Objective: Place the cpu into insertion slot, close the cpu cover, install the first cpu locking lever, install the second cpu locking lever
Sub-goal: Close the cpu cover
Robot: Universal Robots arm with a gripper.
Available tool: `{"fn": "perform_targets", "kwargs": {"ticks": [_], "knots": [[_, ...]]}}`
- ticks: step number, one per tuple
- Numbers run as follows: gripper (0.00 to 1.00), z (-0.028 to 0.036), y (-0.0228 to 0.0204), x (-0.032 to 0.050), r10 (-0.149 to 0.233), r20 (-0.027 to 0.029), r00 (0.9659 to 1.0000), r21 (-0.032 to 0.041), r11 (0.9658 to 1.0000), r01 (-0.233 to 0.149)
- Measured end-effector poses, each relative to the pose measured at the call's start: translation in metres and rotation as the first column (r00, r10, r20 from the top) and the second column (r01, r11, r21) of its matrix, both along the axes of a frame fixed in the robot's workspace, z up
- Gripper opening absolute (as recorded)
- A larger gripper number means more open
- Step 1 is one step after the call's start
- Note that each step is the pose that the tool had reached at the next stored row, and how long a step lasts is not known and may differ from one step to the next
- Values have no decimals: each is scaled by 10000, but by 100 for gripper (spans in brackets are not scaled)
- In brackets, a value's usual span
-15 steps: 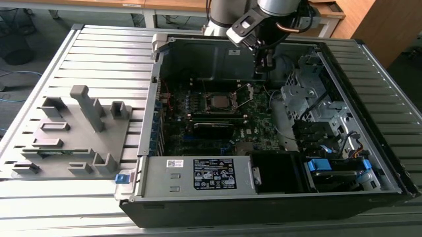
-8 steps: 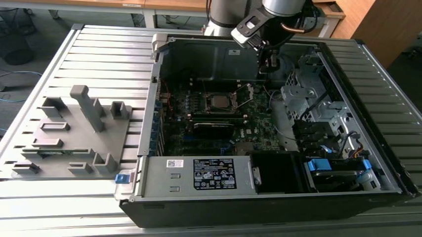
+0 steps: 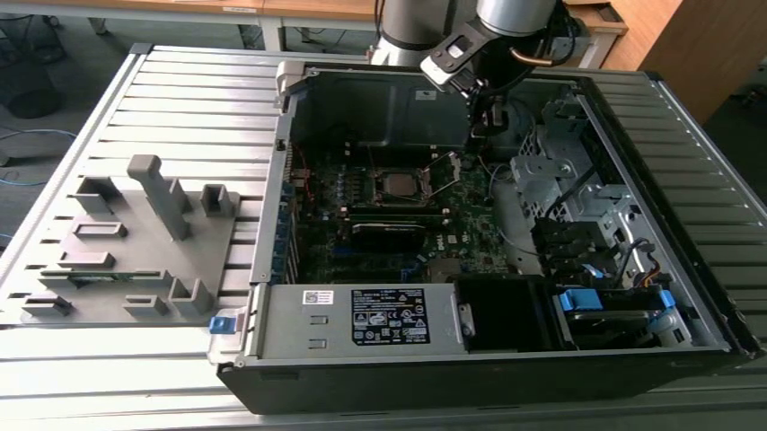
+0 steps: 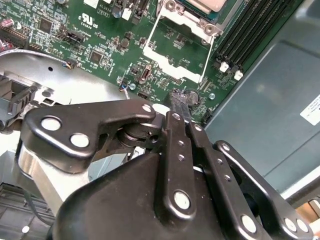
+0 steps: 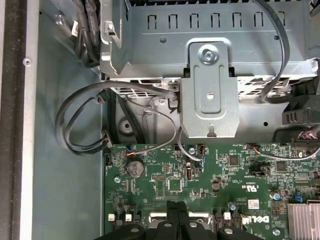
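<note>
- I see an open computer case [image 3: 480, 382] lying on a slatted grey table [image 3: 192, 99].
- A grey plastic rack [image 3: 132, 256] sits on the table beside the case, at the exterior view's left.
- In my first wrist view, a green circuit board [image 5: 210, 185] carries a coin battery [image 5: 134, 168].
- Grey cables [image 5: 62, 120] loop near a metal bracket [image 5: 208, 90].

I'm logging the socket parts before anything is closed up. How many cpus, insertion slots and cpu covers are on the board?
cpu: 1, seated in the slot
insertion slot: 1
cpu cover: 1, swung open
Total: 3
</note>
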State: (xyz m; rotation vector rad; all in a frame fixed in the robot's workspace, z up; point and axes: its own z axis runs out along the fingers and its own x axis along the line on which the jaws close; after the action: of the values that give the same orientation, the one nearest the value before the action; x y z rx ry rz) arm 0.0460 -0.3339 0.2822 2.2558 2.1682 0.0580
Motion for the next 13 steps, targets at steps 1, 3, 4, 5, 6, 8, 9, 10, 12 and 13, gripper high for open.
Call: {"fn": "perform_targets", "kwargs": {"ticks": [1, 3, 4, 5, 6, 8, 9, 10, 12, 13], "knots": [[11, 0, 0, 0, 0, 0, 10000, -1, 10000, 0], [11, 0, 0, 0, 0, 0, 10000, -1, 10000, 0], [11, -1, 0, 0, 0, 0, 10000, 0, 10000, 0], [11, -1, 0, 0, 0, 0, 10000, 0, 10000, 0], [11, -4, 0, 0, 0, 1, 10000, 1, 10000, 0], [11, -32, 0, 0, 0, 1, 10000, 2, 10000, 0], [11, -47, 0, 0, 1, 0, 10000, -4, 10000, -1], [11, -60, 0, 0, 0, 1, 10000, -7, 10000, 0], [11, -67, 0, 0, 1, 0, 10000, -19, 10000, -1], [11, -68, 0, 0, 0, 0, 10000, -22, 10000, 0]]}}
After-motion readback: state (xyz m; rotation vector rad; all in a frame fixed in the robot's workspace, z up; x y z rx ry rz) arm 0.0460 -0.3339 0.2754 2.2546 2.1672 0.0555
